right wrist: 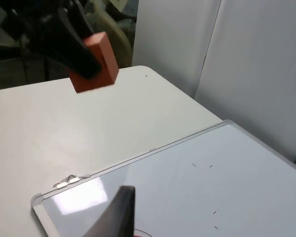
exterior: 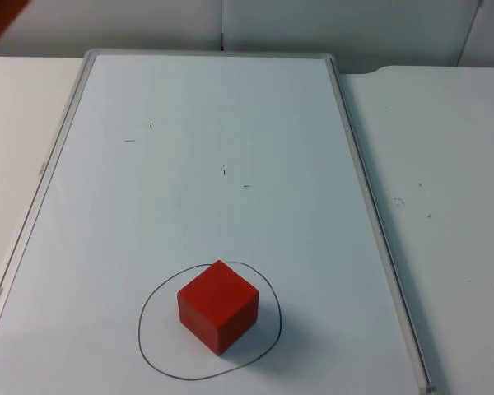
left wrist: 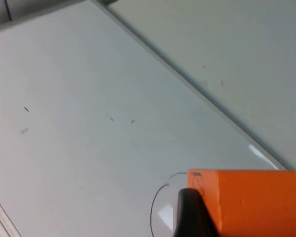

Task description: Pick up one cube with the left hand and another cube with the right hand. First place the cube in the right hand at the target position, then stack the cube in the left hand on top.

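A red cube (exterior: 218, 306) rests on the whiteboard (exterior: 222, 164) inside a hand-drawn circle (exterior: 152, 346). An orange cube (right wrist: 96, 61) hangs high above the table's far left, with my left gripper (right wrist: 84, 57) shut on it. The same cube (left wrist: 251, 202) sits against a black fingertip (left wrist: 190, 212) in the left wrist view, and its edge (exterior: 0, 20) peeks in at the upper left corner of the top view. My right gripper (right wrist: 148, 232) is raised over the board, one fingertip (right wrist: 119, 212) in sight, open with nothing in it.
The whiteboard has a raised metal frame (exterior: 370, 214) and a few small pen marks (exterior: 224, 170). White table (exterior: 445, 206) lies on both sides of the board. A grey partition wall (exterior: 354, 25) closes the far end.
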Available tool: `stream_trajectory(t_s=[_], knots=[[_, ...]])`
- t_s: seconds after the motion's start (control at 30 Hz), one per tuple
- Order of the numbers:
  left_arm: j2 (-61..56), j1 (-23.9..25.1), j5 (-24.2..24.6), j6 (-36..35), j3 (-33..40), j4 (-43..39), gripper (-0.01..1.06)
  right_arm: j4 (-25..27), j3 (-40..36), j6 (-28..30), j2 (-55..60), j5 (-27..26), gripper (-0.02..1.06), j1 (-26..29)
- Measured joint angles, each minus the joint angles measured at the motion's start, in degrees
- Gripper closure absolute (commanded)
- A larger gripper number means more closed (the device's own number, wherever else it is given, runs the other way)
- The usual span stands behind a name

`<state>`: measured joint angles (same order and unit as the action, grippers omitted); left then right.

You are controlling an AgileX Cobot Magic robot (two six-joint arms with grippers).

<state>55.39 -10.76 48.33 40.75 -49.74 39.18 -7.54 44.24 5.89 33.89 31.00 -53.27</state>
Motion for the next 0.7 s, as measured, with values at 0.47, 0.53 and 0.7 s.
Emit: stream_trajectory(t_s=[0.47,0.53,0.7], knots=[[19.2,-20.0,-16.4,-1.0,-0.1,-1.3,1.05,0.0,0.0,0.0,0.0,0.0,0.00,0.0],[20.8,-22.0,-18.0,-2.0,-0.1,-2.3,1.05,0.0,0.0,0.0,0.0,0.0,0.00,0.0],[28.0,-26.8,-21.8,-6.3,-0.1,-6.6,1.05,0.0,0.0,0.0,0.0,0.1,0.00,0.0]])
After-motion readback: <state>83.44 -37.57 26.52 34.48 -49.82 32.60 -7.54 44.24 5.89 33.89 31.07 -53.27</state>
